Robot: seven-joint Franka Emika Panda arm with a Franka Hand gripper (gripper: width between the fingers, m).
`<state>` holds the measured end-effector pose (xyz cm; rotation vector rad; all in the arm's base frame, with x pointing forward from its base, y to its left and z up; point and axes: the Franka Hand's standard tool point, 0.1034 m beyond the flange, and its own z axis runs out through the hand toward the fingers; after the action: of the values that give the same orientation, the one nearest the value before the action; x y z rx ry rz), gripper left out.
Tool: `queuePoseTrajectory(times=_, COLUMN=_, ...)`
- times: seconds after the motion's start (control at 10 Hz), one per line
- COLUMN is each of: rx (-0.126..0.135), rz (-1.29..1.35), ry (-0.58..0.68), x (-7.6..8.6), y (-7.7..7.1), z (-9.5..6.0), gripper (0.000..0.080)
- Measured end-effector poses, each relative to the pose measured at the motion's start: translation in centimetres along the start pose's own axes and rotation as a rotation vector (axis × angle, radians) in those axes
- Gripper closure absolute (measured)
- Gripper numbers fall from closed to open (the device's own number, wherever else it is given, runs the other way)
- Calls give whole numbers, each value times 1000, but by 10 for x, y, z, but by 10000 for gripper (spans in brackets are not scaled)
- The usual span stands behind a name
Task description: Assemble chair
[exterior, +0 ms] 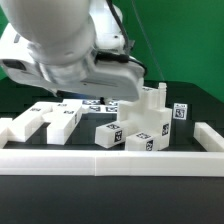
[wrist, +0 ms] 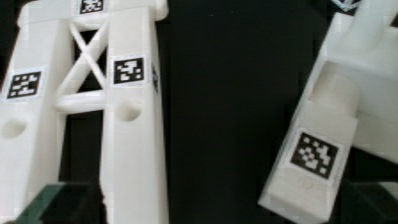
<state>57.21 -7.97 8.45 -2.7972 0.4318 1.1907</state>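
Since the fingers stand wide apart and nothing looks gripped, the chair isn't held. Its parts lie flat on the table (exterior: 208,112), probably so the gripper can drop onto one, with tags up for tracking.

Wrist view: cross-braced frame (wrist: 128,140) right under the fingers, slab (wrist: 329,110) just beside it, not touching. The fingertips show at the bottom edge there.

Exterior view adds what the wrist view misses: stepped stack (exterior: 145,118) off to one side of the fingers, loose parts (exterior: 50,120), rail (exterior: 110,160) out front. The arm (exterior: 60,50) hides the gripper there.
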Motion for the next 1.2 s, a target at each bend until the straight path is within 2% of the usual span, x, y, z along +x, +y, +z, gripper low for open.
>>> queuePoseTrajectory(times=0.1, rx=8, rz=-13, ry=75, x=4, y=-1, z=-10, gripper=150)
queuePoseTrajectory(times=0.2, rx=18, rz=-15, ry=201, x=13, y=-5, z=-17, gripper=150)
queuePoseTrajectory(times=0.3, rx=28, rz=-16, ry=314, x=14, y=-8, z=-20, gripper=150)
queuePoseTrajectory(times=0.4, rx=36, rz=-14, ry=349, x=10, y=-8, z=-17, gripper=150)
queuePoseTrajectory(times=0.5, rx=38, rz=-23, ry=451, x=18, y=-8, z=-24, gripper=150)
queuePoseTrajectory(times=0.6, rx=39, rz=-50, ry=537, x=17, y=-5, z=-27, gripper=150)
queuePoseTrajectory(times=0.8, rx=38, rz=-68, ry=677, x=13, y=7, z=-26, gripper=150)
queuePoseTrajectory(times=0.9, rx=38, rz=-74, ry=686, x=7, y=13, z=-18, gripper=150)
queuePoseTrajectory(times=1.2, rx=4, rz=-110, ry=763, x=8, y=30, z=0, gripper=150)
